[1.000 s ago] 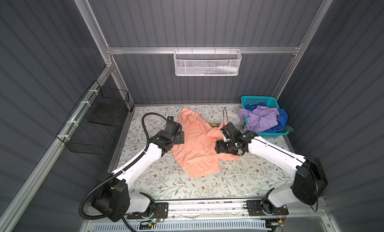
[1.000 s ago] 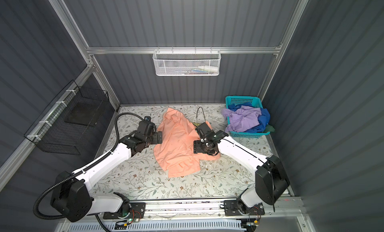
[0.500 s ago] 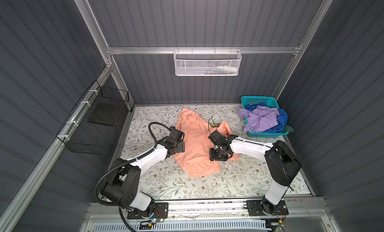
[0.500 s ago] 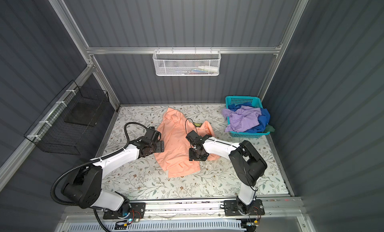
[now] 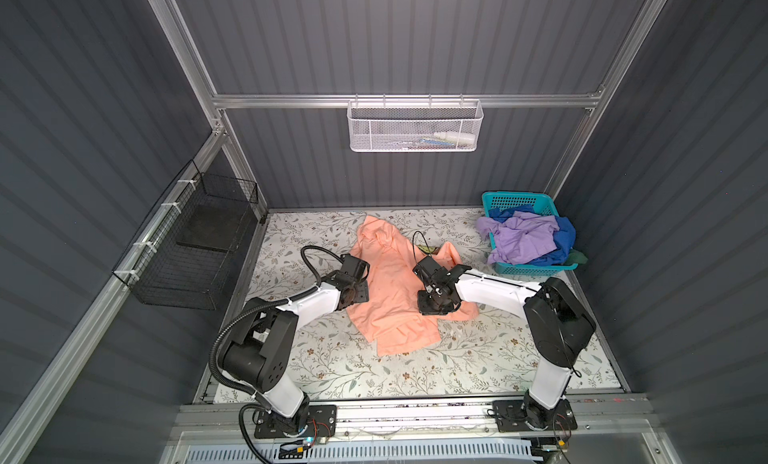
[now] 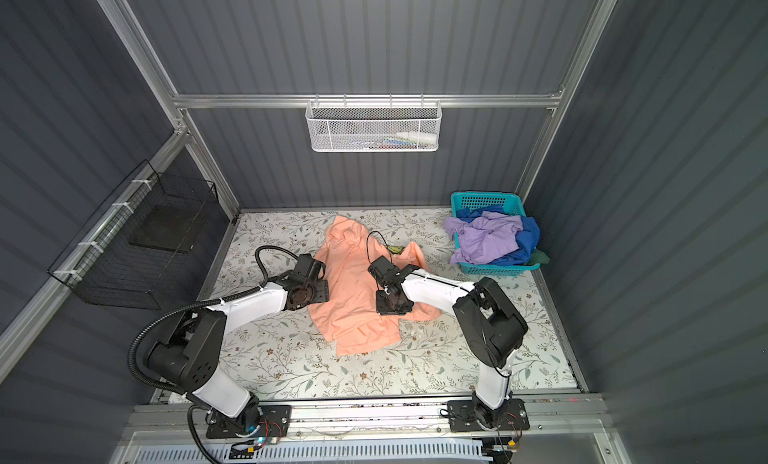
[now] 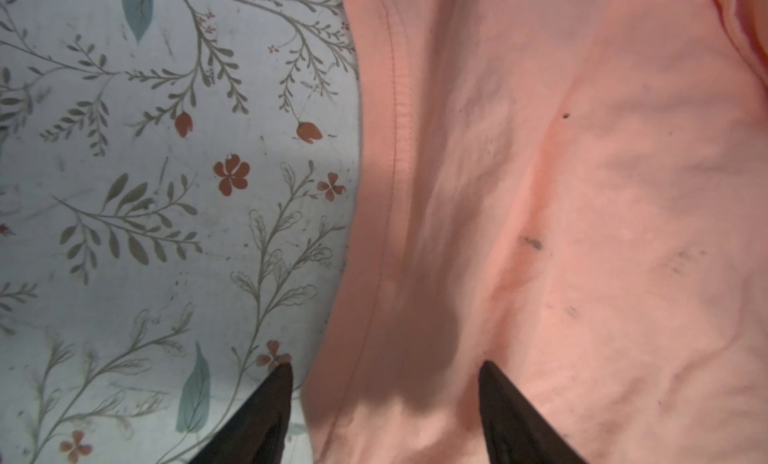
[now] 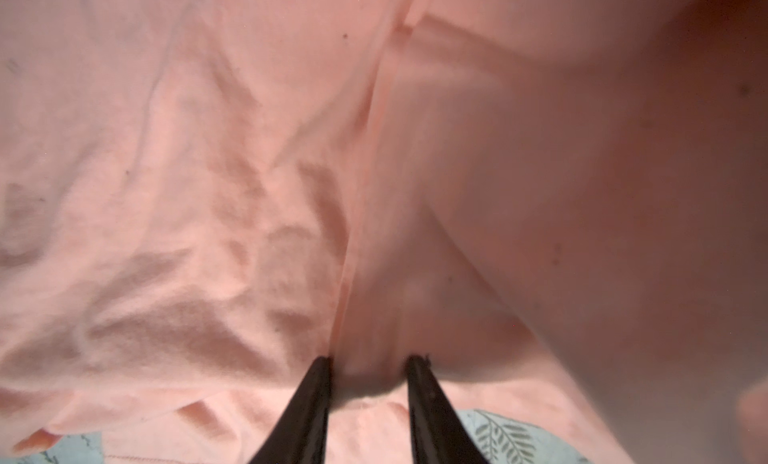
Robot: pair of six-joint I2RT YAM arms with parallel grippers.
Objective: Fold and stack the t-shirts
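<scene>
Peach t-shirt (image 5: 390, 283): soft knit, rumpled, lying crumpled on the floral-print bench (image 5: 332, 366). I read the left end effector (image 7: 385, 366) as released, jaws wide, straddling the stitched hem: one fingertip (image 7: 278, 383) over bare bench, the other over cloth. Right end effector (image 8: 370, 358) sits on the shirt's opposite side, jaws narrow, a puckered fold filling the gap. Clamped or not, I cannot tell. Lavender t-shirt (image 5: 523, 239) is heaped in the perforated teal basket (image 5: 515, 200), well beyond the right end effector.

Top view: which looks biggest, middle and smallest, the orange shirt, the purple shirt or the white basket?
1. orange shirt
2. white basket, though it hangs higher, nearer the camera, so this spot is unsure
3. purple shirt
</scene>
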